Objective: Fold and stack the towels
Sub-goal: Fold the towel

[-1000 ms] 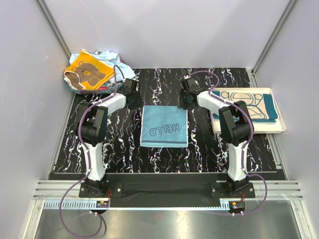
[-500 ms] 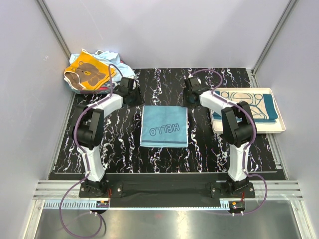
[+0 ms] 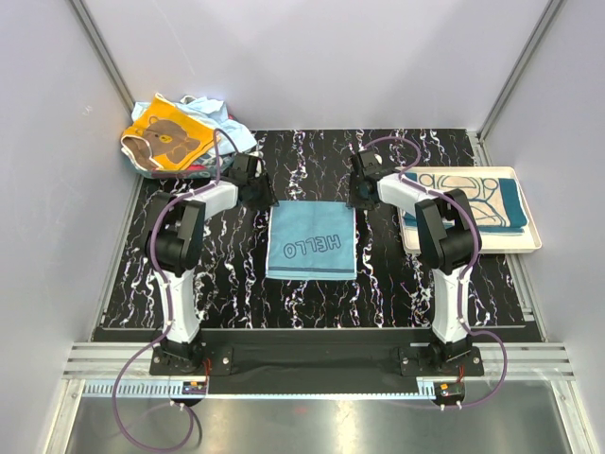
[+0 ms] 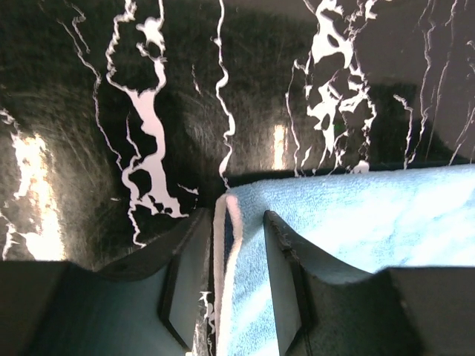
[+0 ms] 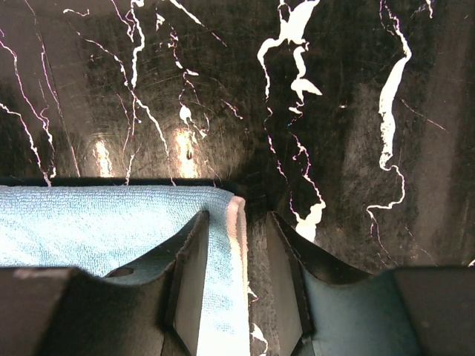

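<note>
One blue towel lies on black-marbled tabletop between grey walls.

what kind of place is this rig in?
Probably a lab test cell, not a home: plain panel walls on metal framing, left arm and right arm bolted to a base rail, marbled black table with a HELLO towel and white tray.

Bright even light; glare spots on table; towel overexposed in wrist views.
</note>
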Robot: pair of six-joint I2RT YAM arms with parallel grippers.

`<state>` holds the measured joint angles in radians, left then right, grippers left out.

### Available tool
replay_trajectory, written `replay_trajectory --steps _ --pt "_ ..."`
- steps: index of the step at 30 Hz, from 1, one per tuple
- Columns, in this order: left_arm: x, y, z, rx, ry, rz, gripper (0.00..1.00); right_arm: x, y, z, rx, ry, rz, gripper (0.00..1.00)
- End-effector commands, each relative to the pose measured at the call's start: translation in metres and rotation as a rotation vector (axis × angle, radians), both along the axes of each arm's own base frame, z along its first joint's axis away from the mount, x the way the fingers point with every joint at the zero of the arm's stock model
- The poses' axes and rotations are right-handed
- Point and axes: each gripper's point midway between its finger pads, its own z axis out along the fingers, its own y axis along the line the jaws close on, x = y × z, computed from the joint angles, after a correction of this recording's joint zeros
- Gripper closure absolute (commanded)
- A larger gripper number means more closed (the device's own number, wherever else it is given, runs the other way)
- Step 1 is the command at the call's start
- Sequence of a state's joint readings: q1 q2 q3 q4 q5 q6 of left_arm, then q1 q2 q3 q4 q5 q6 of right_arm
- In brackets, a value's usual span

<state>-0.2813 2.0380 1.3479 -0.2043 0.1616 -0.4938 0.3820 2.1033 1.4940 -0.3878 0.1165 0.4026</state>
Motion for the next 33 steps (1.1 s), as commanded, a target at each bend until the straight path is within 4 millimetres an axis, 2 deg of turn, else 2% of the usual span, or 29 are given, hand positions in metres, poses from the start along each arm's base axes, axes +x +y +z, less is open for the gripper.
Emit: replay_trajectory --steps 1,7,14,23,29,33 --pt "0.007 -0.003 0.002 0.005 -0.037 -0.011 0.59 0.008 -0.007 -0.003 -0.031 -0.012 -0.014 0.56" --pt "0.008 -0.001 -0.003 0.014 -0.026 0.002 0.62 0.008 -0.009 -0.007 -0.04 -0.006 -0.014 0.57" --pt "0.009 -0.002 -0.006 0.03 -0.027 0.009 0.66 0.011 -0.007 -0.01 -0.034 -0.004 -0.01 0.62" --pt "0.008 -0.002 -0.015 0.028 -0.013 0.022 0.72 0.012 -0.006 -0.017 -0.038 0.006 -0.004 0.76" --pt "0.015 -0.002 -0.007 0.025 -0.044 0.031 0.86 0.018 -0.006 -0.012 -0.048 -0.01 0.0 0.91" --pt "0.027 -0.005 0.007 0.01 -0.097 0.026 0.97 0.024 -0.007 -0.002 -0.056 -0.041 0.003 0.97"
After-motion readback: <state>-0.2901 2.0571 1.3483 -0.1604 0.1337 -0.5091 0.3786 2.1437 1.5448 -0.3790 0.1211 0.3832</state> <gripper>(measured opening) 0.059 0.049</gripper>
